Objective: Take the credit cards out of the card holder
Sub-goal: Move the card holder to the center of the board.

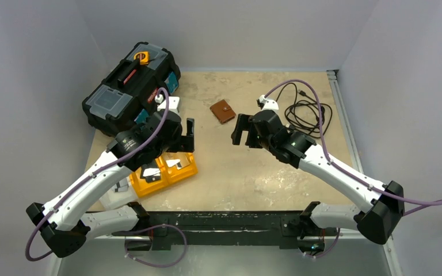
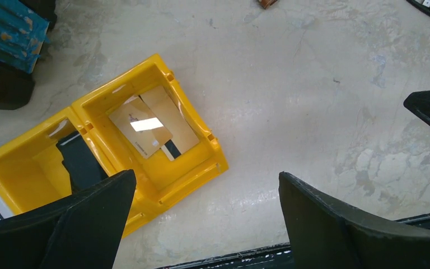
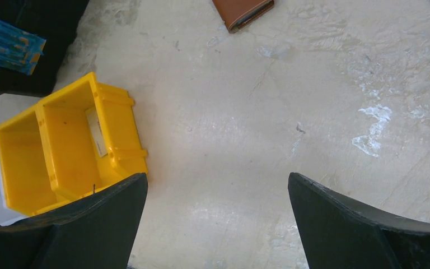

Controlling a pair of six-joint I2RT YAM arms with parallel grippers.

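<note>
Left gripper [image 1: 187, 135] and right gripper [image 1: 240, 131]: jaws apart, empty. Card holder [image 1: 223, 111] shut, far between them. Advise: pin it with one, pry open with the other.

Left arm [image 1: 86, 190]: was extended from the near-left base toward the middle.
Left gripper [image 1: 189, 135]: jaws were spread wide; nothing was held.
Right arm [image 1: 339, 172]: was extended from the near-right base toward the middle.
Right gripper [image 1: 240, 131]: jaws were spread wide; nothing was held.
</note>
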